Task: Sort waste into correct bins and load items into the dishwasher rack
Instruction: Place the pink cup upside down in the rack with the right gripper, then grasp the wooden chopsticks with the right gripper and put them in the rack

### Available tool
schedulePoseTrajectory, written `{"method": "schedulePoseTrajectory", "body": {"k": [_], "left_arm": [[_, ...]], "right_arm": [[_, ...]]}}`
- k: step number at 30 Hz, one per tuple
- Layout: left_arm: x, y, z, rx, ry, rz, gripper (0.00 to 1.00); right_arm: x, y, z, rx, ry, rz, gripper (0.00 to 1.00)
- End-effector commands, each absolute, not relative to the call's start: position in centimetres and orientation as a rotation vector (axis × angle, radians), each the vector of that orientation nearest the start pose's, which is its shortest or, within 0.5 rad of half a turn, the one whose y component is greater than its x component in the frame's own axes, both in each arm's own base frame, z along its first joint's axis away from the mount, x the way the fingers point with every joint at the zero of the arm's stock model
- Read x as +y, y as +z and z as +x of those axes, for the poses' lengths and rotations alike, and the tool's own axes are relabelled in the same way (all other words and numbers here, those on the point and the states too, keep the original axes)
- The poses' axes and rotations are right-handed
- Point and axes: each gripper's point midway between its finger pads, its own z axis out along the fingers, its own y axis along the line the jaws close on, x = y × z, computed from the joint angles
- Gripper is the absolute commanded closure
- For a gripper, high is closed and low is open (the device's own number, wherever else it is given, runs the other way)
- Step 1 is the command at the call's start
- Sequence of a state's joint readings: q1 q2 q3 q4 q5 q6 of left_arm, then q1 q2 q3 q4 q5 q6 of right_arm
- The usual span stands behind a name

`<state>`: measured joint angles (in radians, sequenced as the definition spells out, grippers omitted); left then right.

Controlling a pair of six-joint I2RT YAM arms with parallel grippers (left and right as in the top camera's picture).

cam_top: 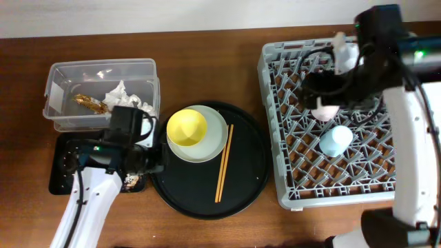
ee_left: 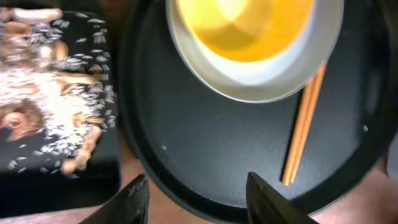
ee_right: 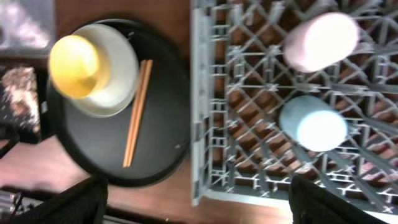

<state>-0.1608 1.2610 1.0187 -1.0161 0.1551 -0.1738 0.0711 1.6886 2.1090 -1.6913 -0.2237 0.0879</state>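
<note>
The small yellow bowl [cam_top: 187, 127] sits in the pale plate [cam_top: 207, 141] on the round black tray, with wooden chopsticks [cam_top: 224, 162] beside them. My left gripper [cam_top: 155, 165] is open and empty over the round tray's left rim [ee_left: 198, 199], between it and the shallow black tray [cam_top: 62, 176] holding food scraps [ee_left: 43, 93]. The clear tub [cam_top: 100, 69] holds white paper wads [cam_top: 124, 93] and the gold wrapper [cam_top: 89, 103]. My right gripper [cam_top: 318, 84] is open and empty, high above the grey rack [cam_top: 275, 172]. The pink cup [ee_right: 320, 40] and blue cup [ee_right: 313, 122] stand in the rack.
The large round black tray [cam_top: 241, 186] lies between the bins and the rack. Brown wooden table shows at the front [cam_top: 275, 227]. The right arm's white links run along the rack's right side [cam_top: 420, 138].
</note>
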Motion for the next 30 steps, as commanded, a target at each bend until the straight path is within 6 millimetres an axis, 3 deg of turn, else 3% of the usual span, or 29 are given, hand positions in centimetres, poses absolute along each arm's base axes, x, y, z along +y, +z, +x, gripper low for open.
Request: {"method": "schedulePoseTrajectory", "body": {"k": [1, 3, 4, 5, 7, 8, 11, 12, 14, 17, 20, 24, 26, 30], "left_arm": [[-4.4, 13.2, 25.4, 2.867, -0.237, -0.127, 0.50], [-4.2, 13.2, 25.4, 2.869, -0.235, -0.139, 0.50], [-4.2, 13.2, 25.4, 2.869, -0.234, -0.139, 0.44], [-4.2, 13.2, 25.4, 2.869, -0.234, -0.139, 0.42], [-4.2, 13.2, 25.4, 2.870, -0.234, -0.139, 0.42], [-4.2, 13.2, 25.3, 2.873, -0.234, -0.140, 0.41], [-4.2, 13.2, 25.3, 2.873, -0.234, -0.140, 0.41], [-4.2, 13.2, 25.3, 2.873, -0.234, -0.140, 0.41], [-4.2, 13.2, 25.3, 2.873, -0.234, -0.140, 0.40], [-4.2, 13.2, 25.3, 2.873, -0.234, -0.140, 0.38], [-4.2, 13.2, 25.3, 2.873, -0.234, -0.140, 0.38], [-4.2, 13.2, 25.3, 2.873, -0.234, -0.140, 0.38], [-4.2, 13.2, 25.3, 2.873, -0.234, -0.140, 0.38], [-4.2, 13.2, 25.3, 2.873, -0.234, -0.140, 0.38]], "right_arm": [[9.1, 27.9, 27.9, 2.953, 0.387, -0.010, 0.06], [9.1, 24.2, 22.2, 3.104, 0.366, -0.018, 0.07], [9.2, 22.9, 20.2, 3.139, 0.357, -0.053, 0.07], [9.8, 22.2, 19.4, 3.123, 0.362, -0.115, 0.06], [12.4, 21.0, 19.9, 3.037, 0.401, -0.203, 0.06], [15.6, 19.4, 21.0, 2.981, 0.436, -0.284, 0.08], [18.9, 15.3, 22.7, 2.985, 0.302, -0.328, 0.13], [20.9, 13.0, 23.4, 3.012, 0.282, -0.322, 0.20], [22.7, 9.0, 24.5, 3.081, 0.232, -0.201, 0.35], [23.9, 3.9, 25.4, 3.153, 0.172, -0.103, 0.48], [24.2, 1.6, 25.8, 3.176, 0.145, -0.061, 0.55], [24.5, 0.4, 26.2, 3.162, 0.158, 0.058, 0.57], [23.6, -0.1, 26.1, 3.153, 0.098, 0.143, 0.57], [23.3, -1.1, 25.7, 3.178, 0.061, 0.151, 0.57]]}}
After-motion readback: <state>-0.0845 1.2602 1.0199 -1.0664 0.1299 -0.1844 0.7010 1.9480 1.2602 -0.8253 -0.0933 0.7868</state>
